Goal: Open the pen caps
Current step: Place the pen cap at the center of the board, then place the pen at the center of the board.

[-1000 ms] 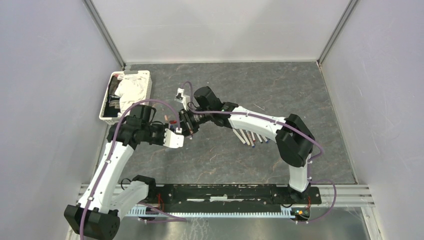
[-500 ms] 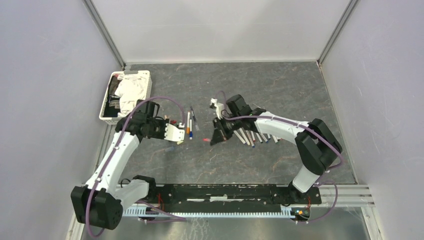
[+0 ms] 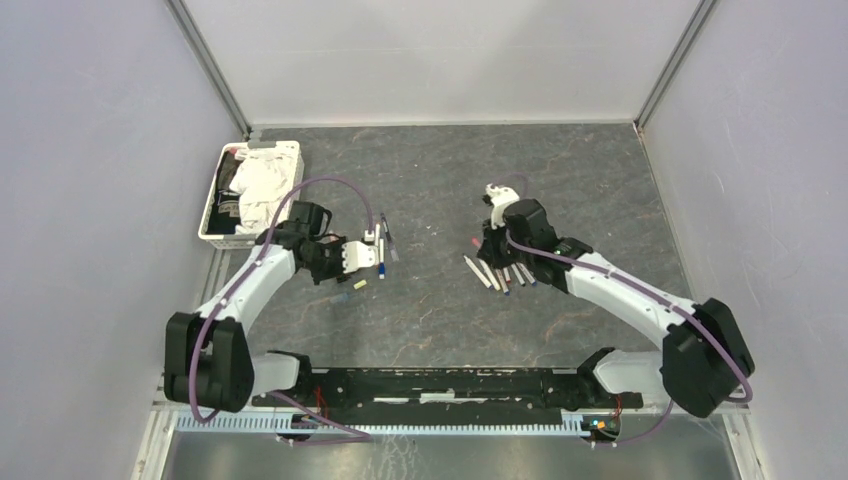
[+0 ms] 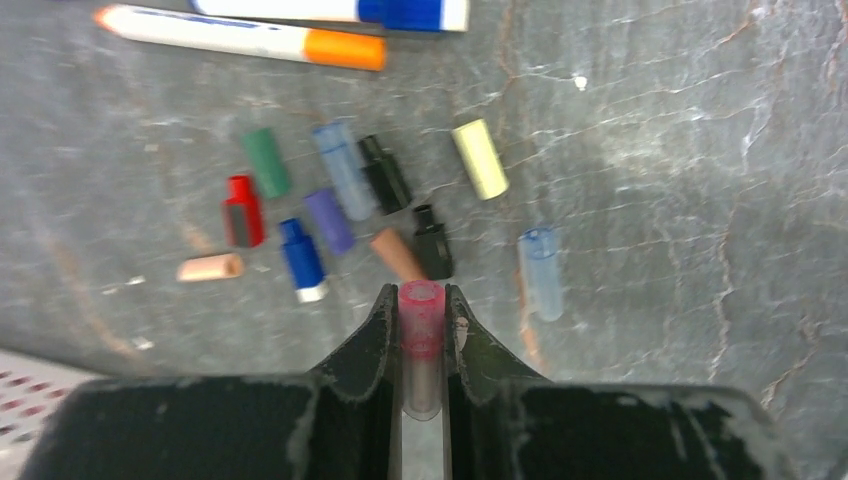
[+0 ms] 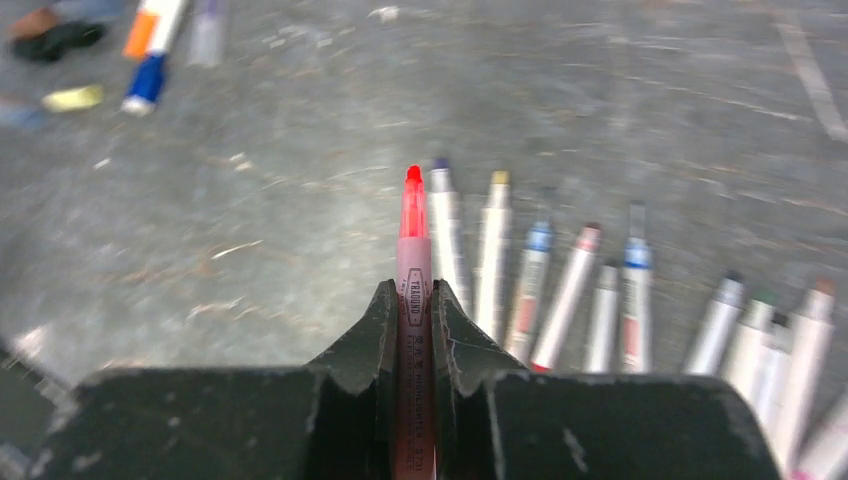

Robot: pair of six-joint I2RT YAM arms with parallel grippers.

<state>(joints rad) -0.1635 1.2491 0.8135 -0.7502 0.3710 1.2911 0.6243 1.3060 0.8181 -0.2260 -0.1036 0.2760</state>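
My left gripper is shut on a pink translucent pen cap and holds it just above a pile of loose pen caps of many colours on the table, among them green, red, blue, purple, black and yellow. In the top view it is left of centre. My right gripper is shut on a pink highlighter pen whose red tip is bare. It hangs over the left end of a row of uncapped pens. In the top view it is right of centre.
Three capped pens, one orange, one blue and one dark with a clear cap, lie beyond the cap pile and show in the top view. The pen row lies at centre right. A white tray with cloth stands at the far left.
The two grippers have pulled apart. The right one carried the pink pen right to the pen row. The left one came down with the pink cap over the cap pile.
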